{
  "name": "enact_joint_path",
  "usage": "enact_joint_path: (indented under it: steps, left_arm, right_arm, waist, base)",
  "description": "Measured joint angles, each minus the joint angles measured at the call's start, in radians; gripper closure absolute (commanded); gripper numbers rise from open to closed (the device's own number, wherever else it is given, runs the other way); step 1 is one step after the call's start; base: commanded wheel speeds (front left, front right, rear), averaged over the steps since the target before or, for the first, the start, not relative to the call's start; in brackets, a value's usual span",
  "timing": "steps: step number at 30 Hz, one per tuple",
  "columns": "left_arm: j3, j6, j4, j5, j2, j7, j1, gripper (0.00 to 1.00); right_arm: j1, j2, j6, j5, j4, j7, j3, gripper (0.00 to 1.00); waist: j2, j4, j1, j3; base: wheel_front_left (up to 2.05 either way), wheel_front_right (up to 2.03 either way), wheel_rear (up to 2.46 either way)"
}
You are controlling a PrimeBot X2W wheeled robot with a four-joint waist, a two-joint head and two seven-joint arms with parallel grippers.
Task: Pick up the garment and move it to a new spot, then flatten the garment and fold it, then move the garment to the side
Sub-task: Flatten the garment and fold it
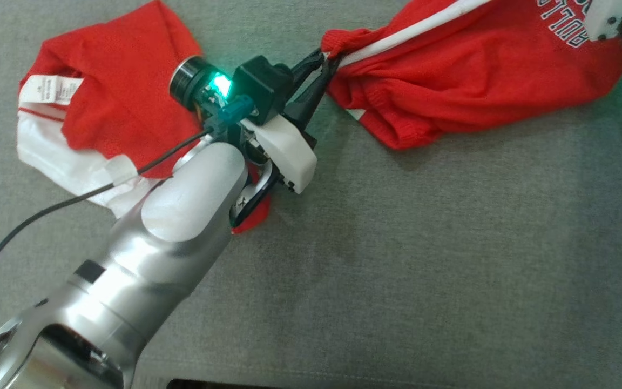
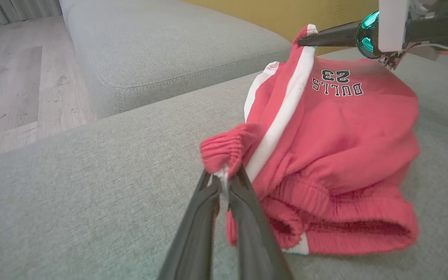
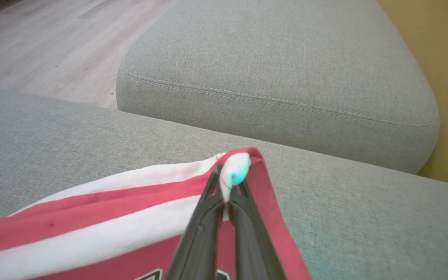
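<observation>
Likely soft, light, limp: red fleece shorts with white side stripe, sensibly clamped at waistband corner by jaws of left gripper, at striped hem corner by jaws of right gripper.

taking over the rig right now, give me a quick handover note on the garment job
Left gripper: shut on the red shorts, pinching the gathered waistband end of the white side stripe.
Right gripper: shut on the stripe's other end, at the hem.
Shorts: bunched, strung between both grippers, their bulk resting on the grey cushion.
A second red and white garment lies crumpled beside the left forearm.
Done: both ends gripped; whether the shorts were already relocated cannot be told.
Left: flatten, fold, move aside.
</observation>
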Motion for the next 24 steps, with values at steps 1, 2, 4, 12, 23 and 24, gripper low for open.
enact_joint_path:
  steps: [1,2,4,12,23,24]
  left_arm:
    - [-0.002,-0.002,0.006,0.0,-0.003,-0.002,0.0,1.0]
    - [-0.002,-0.003,0.011,0.0,-0.007,-0.003,-0.002,1.0]
    - [-0.004,-0.003,0.025,0.0,-0.018,-0.01,-0.012,1.0]
    - [-0.003,0.007,0.07,0.0,-0.039,-0.021,-0.04,0.0]
    - [0.003,0.04,0.096,-0.019,-0.031,-0.059,-0.026,0.0]
    - [0.007,0.043,0.096,-0.019,-0.027,-0.064,-0.02,0.0]
  right_arm:
    - [-0.007,0.0,0.0,-0.003,0.017,-0.006,0.005,1.0]
    - [-0.014,0.0,0.0,-0.003,0.031,-0.014,0.01,1.0]
    - [-0.033,0.0,0.0,-0.003,0.061,-0.026,0.019,1.0]
    - [-0.091,0.0,0.0,-0.013,0.171,-0.099,0.007,0.0]
    - [-0.082,0.022,0.0,0.058,0.228,-0.192,0.005,0.0]
    - [-0.079,0.024,0.0,0.072,0.227,-0.206,0.005,0.0]
  waist:
    - [0.0,0.006,0.0,0.003]
    - [0.0,0.01,-0.0001,0.007]
    - [0.0,0.018,0.0,0.015]
    - [0.0,0.036,0.0,0.022]
    - [0.0,0.023,-0.0002,-0.058]
    - [0.0,0.02,-0.0002,-0.069]
  base:
    - [0.0,0.0,0.0]
    - [0.0,0.0,0.0]
    - [0.0,0.0,0.0]
    - [0.0,0.0,0.0]
    - [0.0,0.0,0.0]
    - [0.0,0.0,0.0]
